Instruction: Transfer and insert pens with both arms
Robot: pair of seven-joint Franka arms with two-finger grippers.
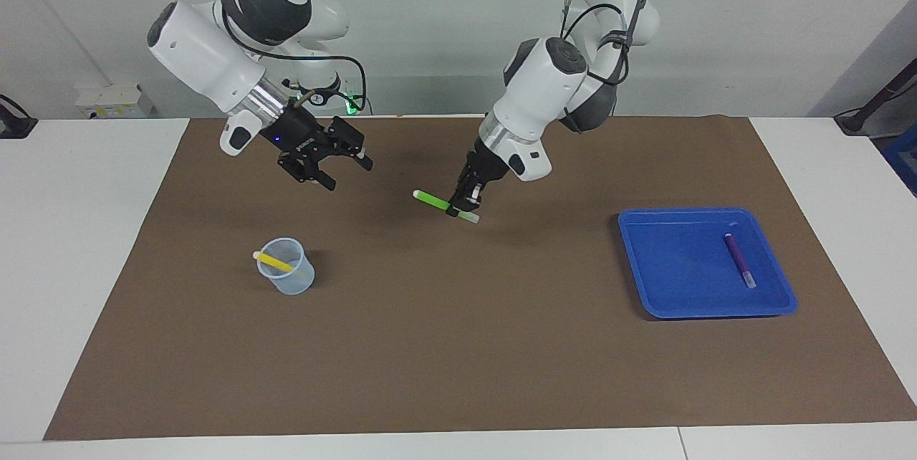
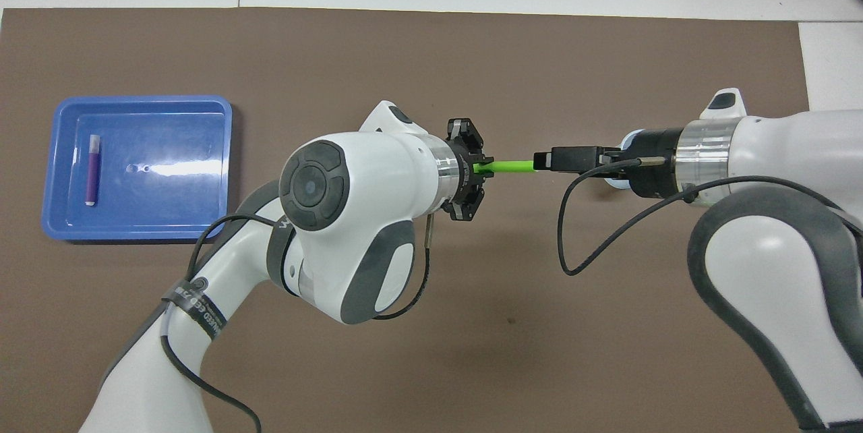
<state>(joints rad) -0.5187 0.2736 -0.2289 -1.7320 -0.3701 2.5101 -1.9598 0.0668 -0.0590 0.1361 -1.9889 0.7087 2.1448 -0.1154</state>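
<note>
My left gripper [image 1: 459, 208] [image 2: 481, 168] is shut on the bright green pen [image 1: 432, 198] [image 2: 514, 166] and holds it level in the air over the middle of the brown mat, green end toward the right arm. My right gripper [image 1: 349, 172] [image 2: 541, 160] hangs open, facing that pen end with a gap between them in the facing view. The yellow pen [image 1: 275, 260] leans in a clear cup [image 1: 292, 282] toward the right arm's end. In a blue tray [image 1: 680, 295] [image 2: 168, 214] toward the left arm's end lies the purple pen [image 1: 738, 259] [image 2: 92, 170].
A brown mat [image 1: 458, 360] [image 2: 418, 55] covers most of the white table. From overhead, the right arm's wrist covers nearly all of the cup. Wall sockets and cables sit at the robots' end of the table.
</note>
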